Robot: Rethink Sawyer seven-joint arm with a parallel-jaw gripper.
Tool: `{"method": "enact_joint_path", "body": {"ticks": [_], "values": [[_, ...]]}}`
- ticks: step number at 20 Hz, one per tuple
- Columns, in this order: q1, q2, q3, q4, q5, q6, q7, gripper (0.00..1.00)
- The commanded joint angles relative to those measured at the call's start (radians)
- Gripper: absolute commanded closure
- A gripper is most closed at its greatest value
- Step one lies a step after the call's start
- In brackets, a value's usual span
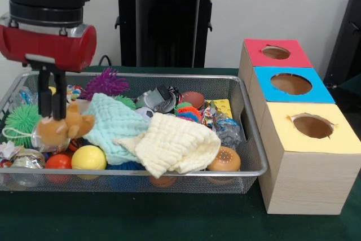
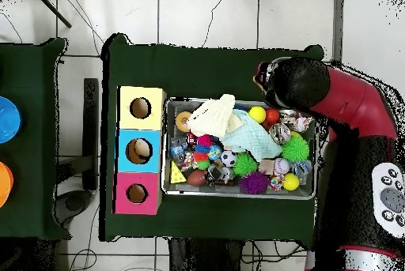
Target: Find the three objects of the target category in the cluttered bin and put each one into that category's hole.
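Observation:
The wire-mesh bin (image 1: 169,173) is full of toys and also shows in the overhead view (image 2: 237,196). My gripper (image 1: 52,115) is held up above the bin's left end in the front view. Its two black fingers are shut on a tan plush toy (image 1: 69,128), which hangs just over a clear ball. In the overhead view the arm (image 2: 304,86) hides the gripper. The hole (image 1: 276,53) in the red-topped box is at the far end of the row of boxes, right of the bin. It also shows in the overhead view (image 2: 136,193).
A teal cloth (image 1: 115,125) and a cream cloth (image 1: 175,142) cover the bin's middle. A green spiky ball (image 1: 22,122), purple spiky ball (image 1: 106,83), yellow ball (image 1: 88,158) and burger toy (image 1: 224,160) lie around them. Blue-topped (image 1: 290,84) and yellow-topped (image 1: 312,126) boxes stand beside the red one.

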Motion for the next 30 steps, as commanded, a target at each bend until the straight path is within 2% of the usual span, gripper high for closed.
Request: {"method": "enact_joint_path", "body": {"ticks": [1, 20, 30], "values": [[0.012, -0.062, 0.005, 0.21, -0.007, 0.059, 0.087, 1.0], [0.066, -0.136, -0.022, 0.372, 0.028, -0.016, 0.193, 1.0], [0.111, -0.165, -0.047, 0.426, 0.067, -0.037, 0.238, 1.0]]}}
